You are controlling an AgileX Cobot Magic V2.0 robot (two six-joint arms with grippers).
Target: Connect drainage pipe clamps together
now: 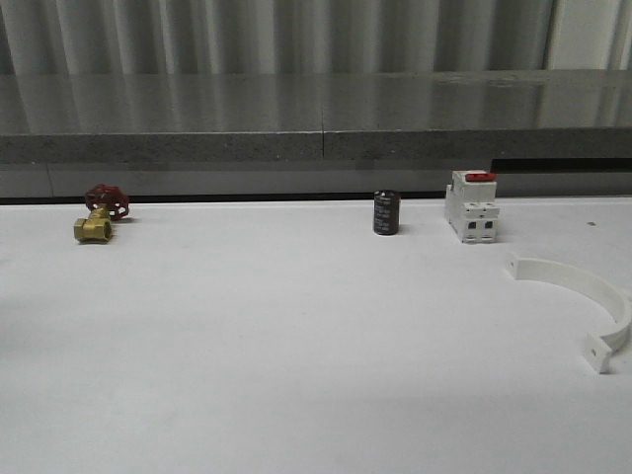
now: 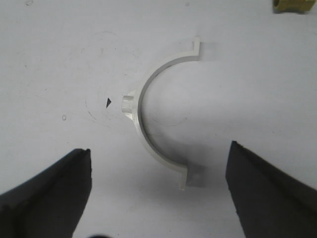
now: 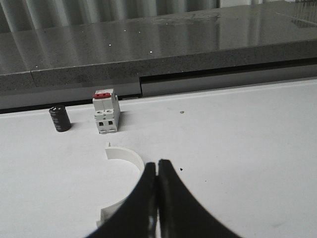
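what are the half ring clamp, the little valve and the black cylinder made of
Clamp half: looks like moulded white plastic, matte, with uniform colour and crisp square tabs. Valve: the body looks like brass, yellow-gold with a slight shine; its red handwheel is probably painted metal, too small to be sure. Black cylinder: dark sleeve with a duller top, likely plastic-wrapped; material uncertain.

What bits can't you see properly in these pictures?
- Right wrist view: the closed right gripper hides part of one half-ring.
- Front view: the black cylinder has markings too small to read.
- Left wrist view: a brass thing is cut off by the edge.
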